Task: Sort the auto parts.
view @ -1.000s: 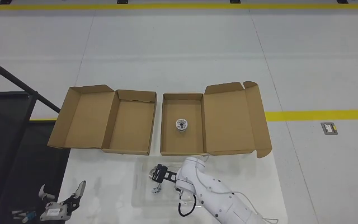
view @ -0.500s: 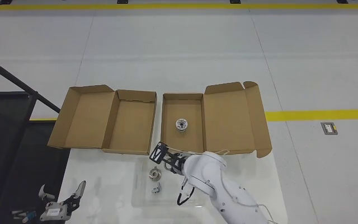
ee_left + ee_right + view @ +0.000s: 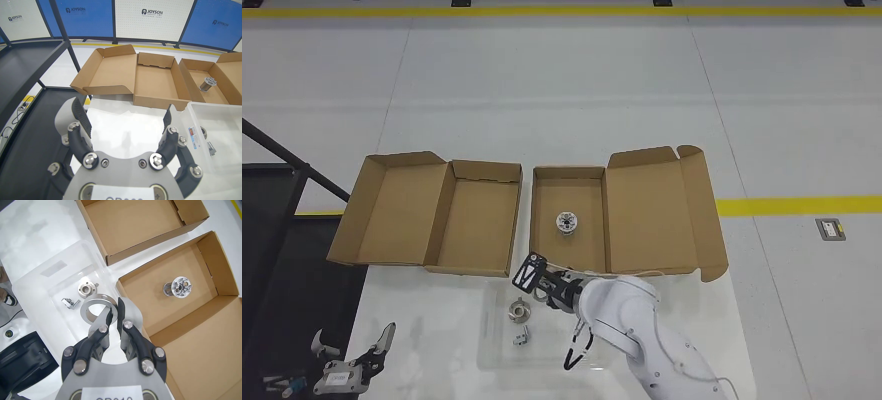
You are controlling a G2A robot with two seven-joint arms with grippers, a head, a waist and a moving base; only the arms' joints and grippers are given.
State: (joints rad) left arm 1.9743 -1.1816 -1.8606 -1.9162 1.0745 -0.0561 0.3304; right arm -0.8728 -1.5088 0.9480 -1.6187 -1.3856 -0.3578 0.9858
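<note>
My right gripper point(image 3: 114, 311) point(image 3: 534, 272) is shut on a flat metal ring point(image 3: 90, 306), held above the far edge of the clear plastic bin point(image 3: 34, 279). In the bin lie a round flanged hub point(image 3: 86, 289) point(image 3: 519, 310) and a small bracket point(image 3: 70, 302) point(image 3: 521, 338). A cylindrical metal part point(image 3: 177, 288) point(image 3: 567, 221) point(image 3: 207, 85) stands in the right cardboard box point(image 3: 567, 255). The left cardboard box point(image 3: 477, 215) point(image 3: 155, 83) holds nothing. My left gripper point(image 3: 126, 117) point(image 3: 382, 345) is open over the table's near left corner, with nothing between its fingers.
Both boxes have their lids point(image 3: 662, 205) folded open to the outer sides. A black shelf rack point(image 3: 28, 79) stands to the left of the table. White table surface point(image 3: 122, 121) lies between the left gripper and the boxes.
My right gripper has lifted the metal ring out of the bin and carried it toward the boxes. The hub and bracket are now uncovered. The left arm has not moved.
</note>
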